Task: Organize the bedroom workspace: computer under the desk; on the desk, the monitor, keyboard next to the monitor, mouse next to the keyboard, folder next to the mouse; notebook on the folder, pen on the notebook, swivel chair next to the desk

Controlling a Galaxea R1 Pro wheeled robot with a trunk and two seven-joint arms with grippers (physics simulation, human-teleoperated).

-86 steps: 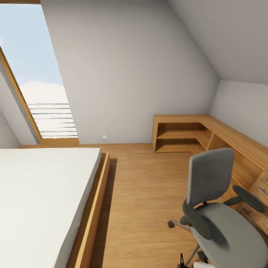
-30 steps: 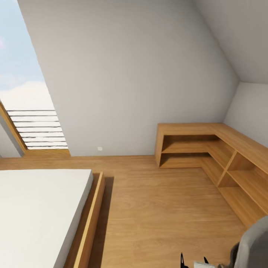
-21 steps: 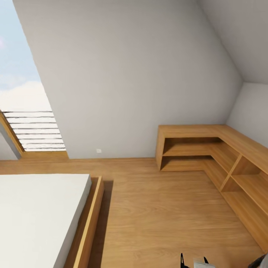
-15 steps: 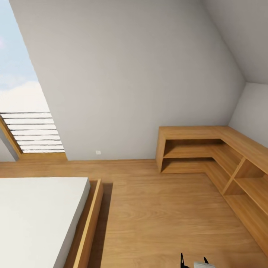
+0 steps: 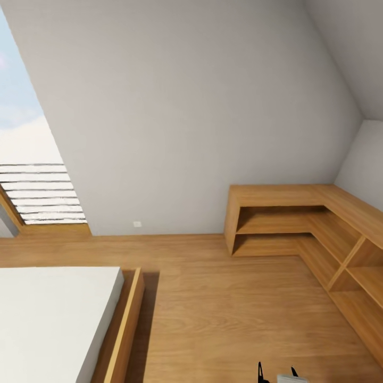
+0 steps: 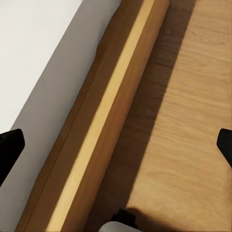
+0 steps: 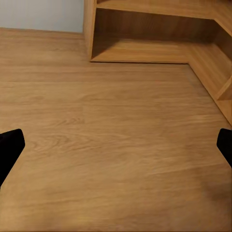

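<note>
Left jaws (image 6: pixel 116 145): yours stand wide apart, empty, over the bed frame (image 6: pixel 104 121).
Right jaws (image 7: pixel 116 145): wide apart, empty, over bare floor (image 7: pixel 116 145).
Task things: no desk or chair here; you can't tell which way they lie.
Views: head shows window (image 5: pixel 32 175), shelves (image 5: pixel 298 223).

The head camera looks down across the wood floor (image 5: pixel 223 298) toward the corner shelf (image 5: pixel 298 223) and bed (image 5: pixel 53 319). The left wrist camera faces the bed frame (image 6: pixel 106 121) closely; the right wrist camera shares the shelf (image 7: pixel 159 34) and floor.
</note>
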